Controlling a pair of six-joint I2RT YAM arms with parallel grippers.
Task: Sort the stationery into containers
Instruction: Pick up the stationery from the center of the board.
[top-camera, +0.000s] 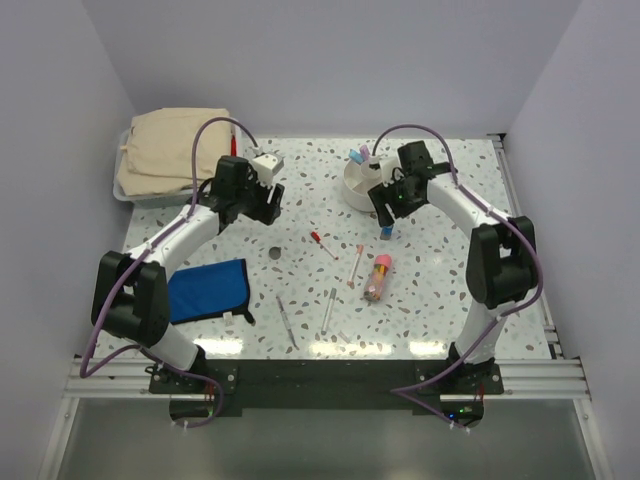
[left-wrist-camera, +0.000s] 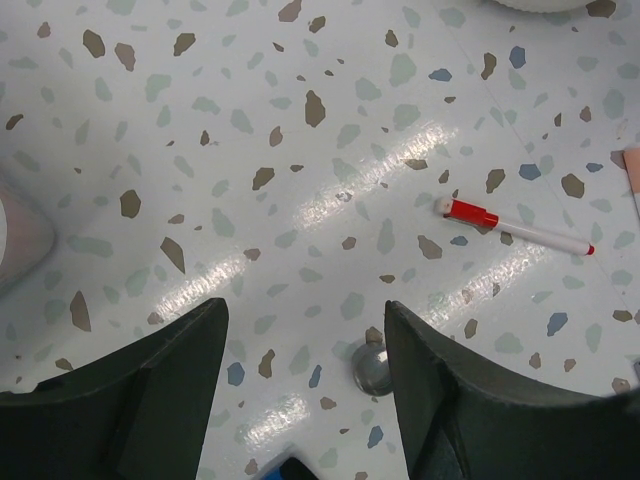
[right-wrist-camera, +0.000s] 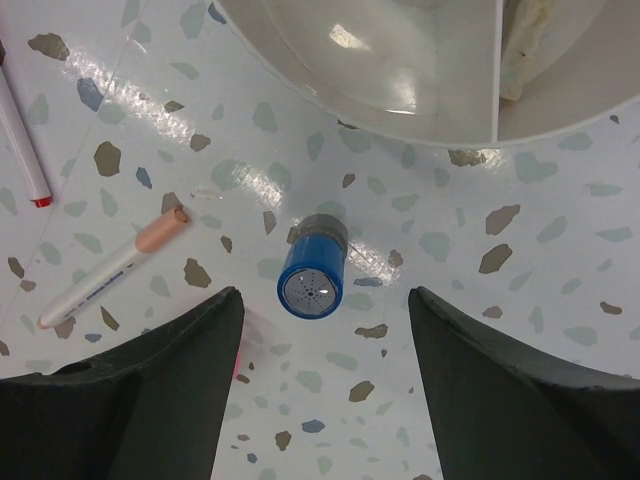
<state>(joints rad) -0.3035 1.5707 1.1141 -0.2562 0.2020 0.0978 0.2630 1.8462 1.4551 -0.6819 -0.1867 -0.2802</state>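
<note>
The right gripper (right-wrist-camera: 320, 325) is hanging, jaws open, over the blue-capped stick (right-wrist-camera: 312, 275) by the white cup (right-wrist-camera: 300, 70), likely needing to drop and pinch it.

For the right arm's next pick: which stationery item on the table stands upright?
The blue-capped stick, standing on end ahead of the right gripper's open jaws, beside the round white cup; the others lie flat.

Pale walls (top-camera: 320, 60) box in a speckled terrazzo table (top-camera: 430, 300). Glare streaks (left-wrist-camera: 370, 185), probably from overhead lamps, lie ahead of the left gripper (left-wrist-camera: 305, 310).
</note>
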